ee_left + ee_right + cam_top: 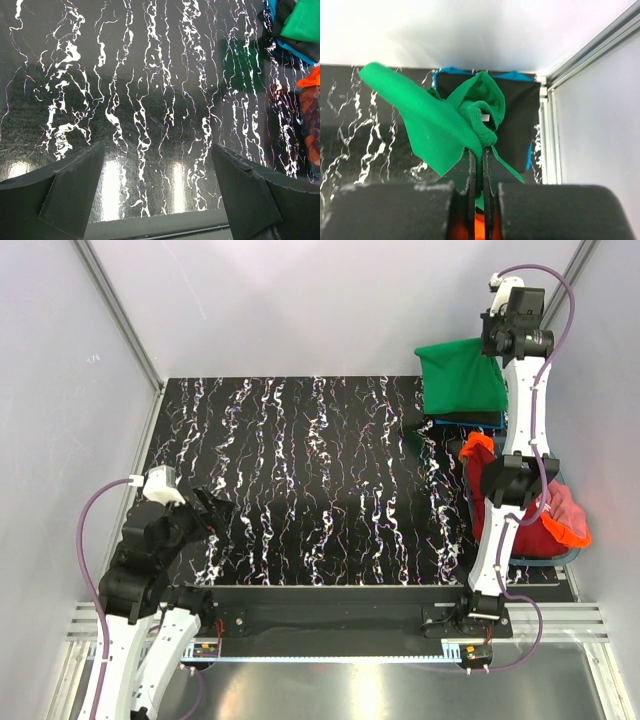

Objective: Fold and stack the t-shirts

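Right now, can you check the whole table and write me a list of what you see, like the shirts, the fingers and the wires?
Surface: shiny black table with white streaks.
Job's things: green t-shirt held up, hanging over a black t-shirt and a blue t-shirt lying flat in the far right corner; orange t-shirt and red t-shirt heaped in the tub.
Clutter: nothing seen besides the tub.
Grippers: left fingers open, holding nothing; right fingers shut on the green t-shirt.
Cables: left purple cable and right purple cable loop clear of the shirts.
Surroundings: pale walls, metal frame posts.
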You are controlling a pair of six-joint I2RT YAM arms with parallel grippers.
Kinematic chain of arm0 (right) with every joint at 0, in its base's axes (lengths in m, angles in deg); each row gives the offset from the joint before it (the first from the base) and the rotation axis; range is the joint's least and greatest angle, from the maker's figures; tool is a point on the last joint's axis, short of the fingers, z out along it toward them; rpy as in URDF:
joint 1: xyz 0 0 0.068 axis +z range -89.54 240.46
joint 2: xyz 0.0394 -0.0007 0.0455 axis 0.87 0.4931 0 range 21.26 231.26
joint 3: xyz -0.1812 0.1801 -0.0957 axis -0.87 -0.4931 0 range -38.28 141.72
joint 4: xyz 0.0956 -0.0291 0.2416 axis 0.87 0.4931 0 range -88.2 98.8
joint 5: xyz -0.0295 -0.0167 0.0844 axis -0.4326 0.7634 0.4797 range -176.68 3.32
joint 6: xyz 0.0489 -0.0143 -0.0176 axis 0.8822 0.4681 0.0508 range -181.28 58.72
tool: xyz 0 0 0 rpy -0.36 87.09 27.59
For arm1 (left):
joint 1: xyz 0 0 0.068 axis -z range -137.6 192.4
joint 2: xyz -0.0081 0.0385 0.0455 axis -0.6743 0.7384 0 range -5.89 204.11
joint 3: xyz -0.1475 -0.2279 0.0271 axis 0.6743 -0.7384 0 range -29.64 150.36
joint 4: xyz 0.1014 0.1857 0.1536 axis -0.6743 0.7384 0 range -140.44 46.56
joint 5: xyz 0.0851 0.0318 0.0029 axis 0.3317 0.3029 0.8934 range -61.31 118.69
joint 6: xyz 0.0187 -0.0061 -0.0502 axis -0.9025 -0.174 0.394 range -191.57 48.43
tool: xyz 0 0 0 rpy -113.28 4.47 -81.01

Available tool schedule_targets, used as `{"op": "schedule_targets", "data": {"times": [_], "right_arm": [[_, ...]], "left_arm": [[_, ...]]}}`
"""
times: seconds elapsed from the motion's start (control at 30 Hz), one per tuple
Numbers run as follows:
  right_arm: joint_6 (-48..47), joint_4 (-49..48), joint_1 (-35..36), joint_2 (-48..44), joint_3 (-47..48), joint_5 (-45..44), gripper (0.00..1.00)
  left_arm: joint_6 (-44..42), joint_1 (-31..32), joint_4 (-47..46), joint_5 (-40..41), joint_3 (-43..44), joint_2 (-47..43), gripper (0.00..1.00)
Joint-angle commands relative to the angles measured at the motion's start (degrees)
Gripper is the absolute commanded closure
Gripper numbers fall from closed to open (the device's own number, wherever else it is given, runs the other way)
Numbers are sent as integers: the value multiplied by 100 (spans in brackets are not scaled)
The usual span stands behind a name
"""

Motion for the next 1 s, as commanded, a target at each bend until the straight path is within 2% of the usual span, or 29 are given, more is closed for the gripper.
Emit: {"op": "schedule_targets", "data": {"times": [0.0, 0.43, 0.6, 0.73, 0.8, 0.83, 0.87, 0.9, 0.97], "right_arm": [[56, -264, -88, 265, 585, 155, 100], [-41, -482, -211, 846, 691, -2, 100], [-6, -852, -325, 1188, 674, -713, 100], [-216, -1694, -404, 1653, 639, -1179, 100], [-348, -2412, -404, 1987, 621, -1820, 89], [-436, -2661, -404, 2110, 638, -2039, 41], [-454, -2863, -404, 2312, 691, -2346, 10], [-463, -3300, -404, 2392, 709, -2497, 1], [-411, -3506, -404, 2463, 831, -2839, 0]], "left_arm": [[-111, -46, -267, -115, -8, 86, 6], [-103, -73, -284, -132, -8, 147, 6], [-103, -73, -284, -132, -8, 147, 6], [-103, -81, -275, -115, -8, 121, 6], [-103, -90, -275, -106, -17, 130, 6], [-94, -90, -284, -115, -17, 138, 6], [-94, -99, -275, -123, -17, 138, 6], [-102, -90, -284, -124, -17, 138, 6], [-103, -108, -284, -124, -17, 147, 6]]}}
